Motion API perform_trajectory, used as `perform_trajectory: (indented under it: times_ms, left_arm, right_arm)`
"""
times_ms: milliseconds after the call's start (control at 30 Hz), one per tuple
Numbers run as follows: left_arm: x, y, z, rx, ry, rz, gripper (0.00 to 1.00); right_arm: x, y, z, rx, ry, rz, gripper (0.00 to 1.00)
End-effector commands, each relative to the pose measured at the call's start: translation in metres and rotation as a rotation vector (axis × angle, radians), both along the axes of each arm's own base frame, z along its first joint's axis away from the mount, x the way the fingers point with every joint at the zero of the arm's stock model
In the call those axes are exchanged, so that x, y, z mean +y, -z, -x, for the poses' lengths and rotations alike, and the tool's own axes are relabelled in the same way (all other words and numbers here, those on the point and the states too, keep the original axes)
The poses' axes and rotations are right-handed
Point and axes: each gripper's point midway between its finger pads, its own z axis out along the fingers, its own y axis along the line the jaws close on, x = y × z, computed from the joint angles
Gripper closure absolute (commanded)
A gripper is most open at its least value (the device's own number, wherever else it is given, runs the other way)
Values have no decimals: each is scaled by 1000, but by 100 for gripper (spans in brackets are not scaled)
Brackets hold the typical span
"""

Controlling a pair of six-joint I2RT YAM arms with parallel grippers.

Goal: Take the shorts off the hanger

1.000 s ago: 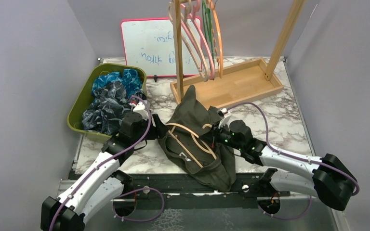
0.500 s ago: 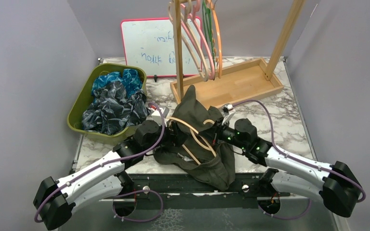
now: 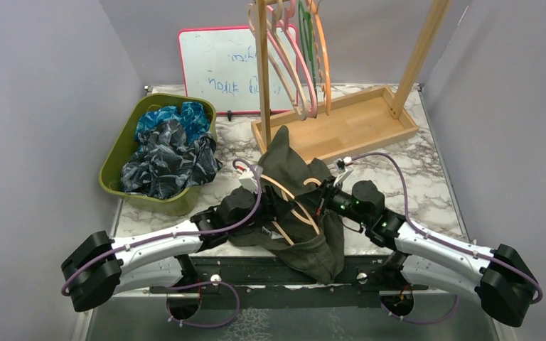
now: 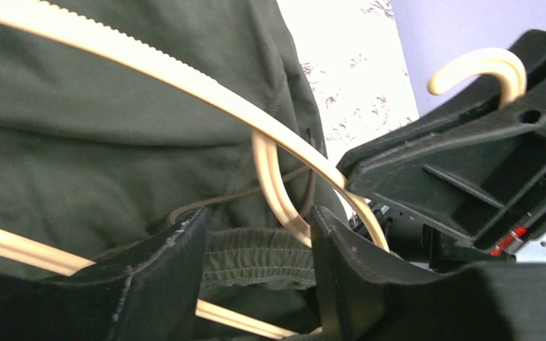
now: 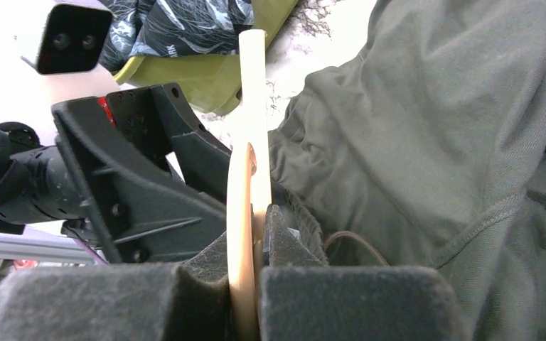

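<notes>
- Your left gripper [image 3: 270, 207] was at the bin's [image 3: 114, 169] edge a second ago. It has since swung across into the olive shorts [image 3: 314, 247], and its arm now lies flatter along the near side of the table [image 3: 426, 177].
- Your right gripper [image 3: 321, 199] has crept slightly farther out. The hanger [image 3: 293, 197] it holds has risen with it, and the shorts have bunched tighter between the two grippers.
- The left fingers [image 4: 163, 277] stand apart, with the waistband [image 4: 256, 257] spanning the gap and a loop of the hanger just beyond it. The cloth is not yet pinched.
- The right pads [image 5: 283, 240] are clamped together on the hanger, and olive cloth lies just past the fingertips.
- The shorts are not yet off the hanger. They lie on the table under both grippers, with a peak of cloth pointing away towards the rack [image 3: 341, 128].
- Far to the left of your left gripper, the other shorts [image 3: 167, 153] are heaped in the bin.
</notes>
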Motion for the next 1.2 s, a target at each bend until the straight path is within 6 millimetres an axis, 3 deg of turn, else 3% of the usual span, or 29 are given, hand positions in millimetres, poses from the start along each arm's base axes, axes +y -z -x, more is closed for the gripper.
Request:
perform_trajectory:
  times_ms: [0, 67, 333, 500, 633, 867, 1067, 1167]
  left_arm:
    - [-6, -7, -11, 12, -91, 77, 49]
    - [-7, -5, -11, 18, -99, 80, 54]
    - [-16, -7, -14, 30, -114, 105, 59]
    - [-15, -5, -17, 29, -136, 101, 83]
    - [-5, -19, -24, -23, -185, 118, 100]
    - [21, -60, -40, -147, -292, 72, 100]
    - [46, -92, -50, -246, -376, 6, 100]
    - [61, -108, -51, -288, -419, -4, 100]
  right_arm:
    - [6, -17, 3, 2, -9, -87, 99]
    - [6, -18, 5, 4, -16, -94, 99]
    - [13, -27, 18, -32, -103, -139, 99]
    - [15, -25, 25, -42, -155, -107, 96]
    - [8, -16, 27, -26, -145, -44, 78]
    - [-20, 1, 43, 1, -113, 24, 40]
    - [-42, 39, 71, 100, -121, 23, 34]
    - [-46, 48, 79, 116, -130, -8, 32]
